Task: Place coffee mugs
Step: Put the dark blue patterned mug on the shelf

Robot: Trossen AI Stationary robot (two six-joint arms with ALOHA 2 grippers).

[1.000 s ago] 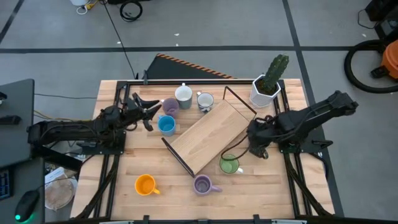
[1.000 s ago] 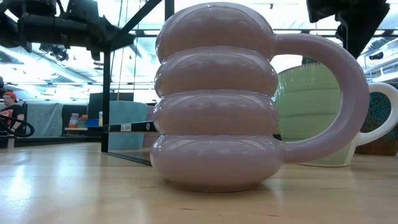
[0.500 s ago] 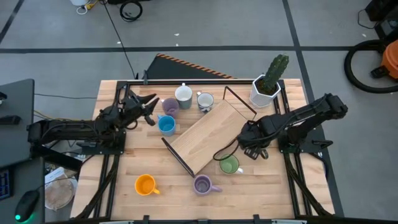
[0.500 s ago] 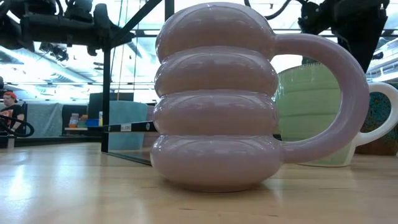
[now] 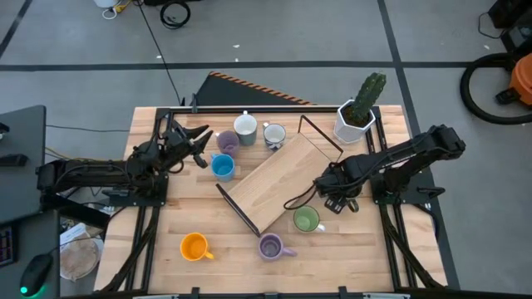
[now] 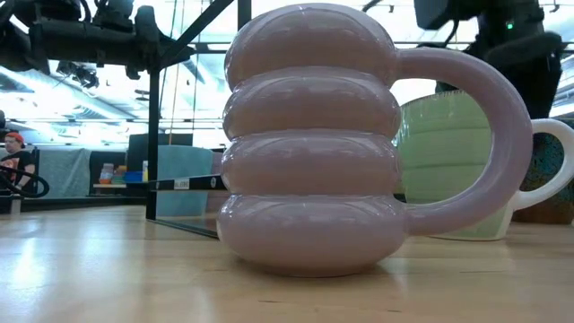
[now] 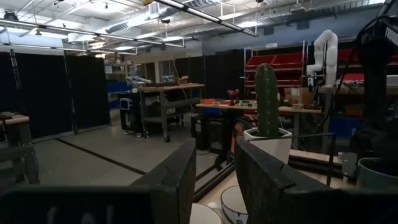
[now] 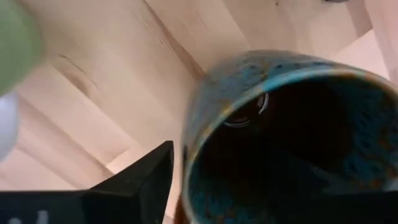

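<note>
Lilac mug stands nearest, upright at the front of the counter, with the orange mug off to its left. Just behind it is the green mug, and right beside that the right tool is down on the dark speckled mug. Its rim fills the wrist view, but whether the tool has clamped on it I cannot tell.

The call here, I'd say: get a firm bite on the wall, lift straight up, and stay clear of the green mug and the wire frame of the wooden board stand.

Further back, the left tool waits with its fingers apart beside the blue mug. The cactus pot stands in the far corner.
</note>
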